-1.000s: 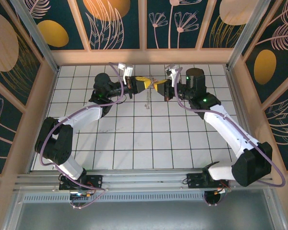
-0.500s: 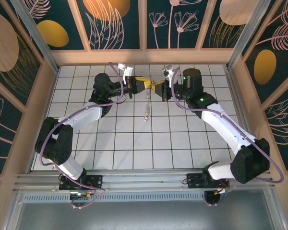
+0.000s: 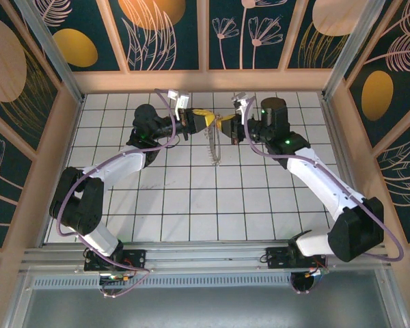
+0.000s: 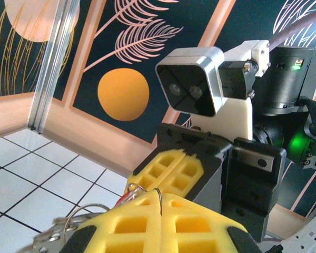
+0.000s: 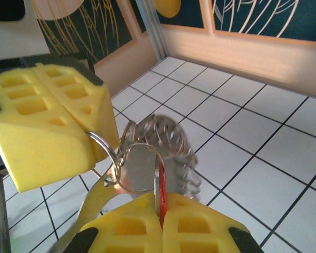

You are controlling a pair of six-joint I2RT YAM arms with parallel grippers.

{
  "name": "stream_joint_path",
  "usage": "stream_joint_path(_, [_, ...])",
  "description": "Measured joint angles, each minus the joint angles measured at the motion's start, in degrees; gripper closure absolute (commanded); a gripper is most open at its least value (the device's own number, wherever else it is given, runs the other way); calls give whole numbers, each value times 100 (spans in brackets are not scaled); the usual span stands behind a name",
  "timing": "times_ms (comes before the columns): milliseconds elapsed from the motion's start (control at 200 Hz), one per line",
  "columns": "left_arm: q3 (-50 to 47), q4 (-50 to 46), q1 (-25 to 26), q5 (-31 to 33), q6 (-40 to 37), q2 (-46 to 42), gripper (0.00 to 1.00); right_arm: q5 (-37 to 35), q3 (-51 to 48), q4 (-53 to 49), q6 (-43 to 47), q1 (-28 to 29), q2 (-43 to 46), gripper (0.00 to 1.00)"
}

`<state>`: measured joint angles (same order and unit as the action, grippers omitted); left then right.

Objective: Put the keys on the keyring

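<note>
The table [image 3: 123, 205] is tiled in white. At its far middle, the left gripper [image 3: 203, 120] and the right gripper [image 3: 225, 126] are brought tip to tip, up off the tiles. The keyring [image 3: 213, 147] is pinched by its thin wire in the clenched left gripper, and the rest is left hanging down as a floppy chain. The key [image 5: 160, 203] is squeezed by its red head in the clenched right gripper, just beside the wire loops.

Things could go wrong here. The chain looks blurred, so it is likely swinging, and the loop could be pulled away from the key. The key is held by a thin edge, so it could be twisted or dropped if pushed hard on the wire. Whether the key is on the loop yet cannot be told.

From above, the hanging chain is seen whole, but the small parts are a blur. In the right wrist view, the red edge and loops are seen close up. In the left wrist view, the wire is seen nipped between the yellow pads [image 4: 131, 225].
</note>
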<state>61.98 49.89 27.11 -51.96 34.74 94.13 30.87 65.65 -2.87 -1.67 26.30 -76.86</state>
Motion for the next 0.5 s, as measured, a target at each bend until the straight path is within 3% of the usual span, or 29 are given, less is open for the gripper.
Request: stream_joint_path(496, [-7,7,22,-4,0,0,100,90,-15,-4,-46,-83,192,100])
